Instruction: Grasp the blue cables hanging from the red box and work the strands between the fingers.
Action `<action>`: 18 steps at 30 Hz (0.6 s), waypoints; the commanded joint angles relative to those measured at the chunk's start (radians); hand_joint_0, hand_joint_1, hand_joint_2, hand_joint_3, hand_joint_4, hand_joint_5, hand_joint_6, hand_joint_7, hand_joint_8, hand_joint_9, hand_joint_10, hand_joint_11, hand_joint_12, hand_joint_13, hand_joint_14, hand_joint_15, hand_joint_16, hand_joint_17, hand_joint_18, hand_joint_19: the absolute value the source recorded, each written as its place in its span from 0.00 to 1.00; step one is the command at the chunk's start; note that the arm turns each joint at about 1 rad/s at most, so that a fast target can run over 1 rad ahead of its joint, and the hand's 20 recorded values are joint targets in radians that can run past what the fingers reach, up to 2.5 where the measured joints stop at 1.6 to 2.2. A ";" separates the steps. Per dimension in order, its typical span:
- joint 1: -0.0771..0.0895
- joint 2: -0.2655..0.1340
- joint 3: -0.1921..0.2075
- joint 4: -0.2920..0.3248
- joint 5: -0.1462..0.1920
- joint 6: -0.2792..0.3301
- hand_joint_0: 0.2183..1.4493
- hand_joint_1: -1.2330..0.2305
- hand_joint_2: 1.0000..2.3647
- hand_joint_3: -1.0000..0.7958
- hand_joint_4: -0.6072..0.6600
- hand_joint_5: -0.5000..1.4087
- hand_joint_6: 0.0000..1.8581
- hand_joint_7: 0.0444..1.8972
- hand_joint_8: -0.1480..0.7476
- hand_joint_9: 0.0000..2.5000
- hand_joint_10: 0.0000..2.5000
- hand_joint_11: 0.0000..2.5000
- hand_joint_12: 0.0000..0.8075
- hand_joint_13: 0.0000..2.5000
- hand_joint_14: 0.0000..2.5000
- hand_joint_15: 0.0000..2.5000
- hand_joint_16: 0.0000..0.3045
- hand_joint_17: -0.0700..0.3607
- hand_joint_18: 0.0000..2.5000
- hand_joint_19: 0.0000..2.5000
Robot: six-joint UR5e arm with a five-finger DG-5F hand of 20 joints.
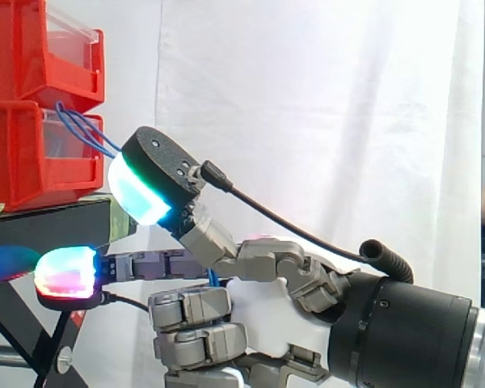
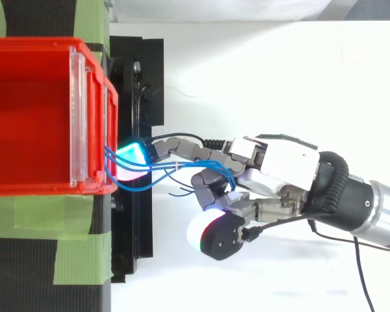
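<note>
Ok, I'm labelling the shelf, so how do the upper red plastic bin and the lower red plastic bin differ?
The thin blue cables leave the lower red plastic bin at its front; the upper red plastic bin shows none. The lower bin rests on the black stand; the upper bin sits on the lower bin. The hand's cyan-glowing pad is level with the lower bin, below the upper one. Both are red with clear front panels.

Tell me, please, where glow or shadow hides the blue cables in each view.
Side view: the blue cables stand out against the red box, then are hidden by a glowing fingertip. Top view: a pad's cyan-red glow washes over them at the box front; beyond, they show plainly on the white surface up to the curled fingers of the hand.
</note>
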 commanded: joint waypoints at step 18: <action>-0.007 0.000 -0.001 -0.068 -0.052 0.104 0.41 0.47 0.00 0.00 0.65 0.16 0.00 0.37 0.61 0.26 1.00 1.00 0.53 0.38 1.00 0.64 0.17 0.43 0.59 0.62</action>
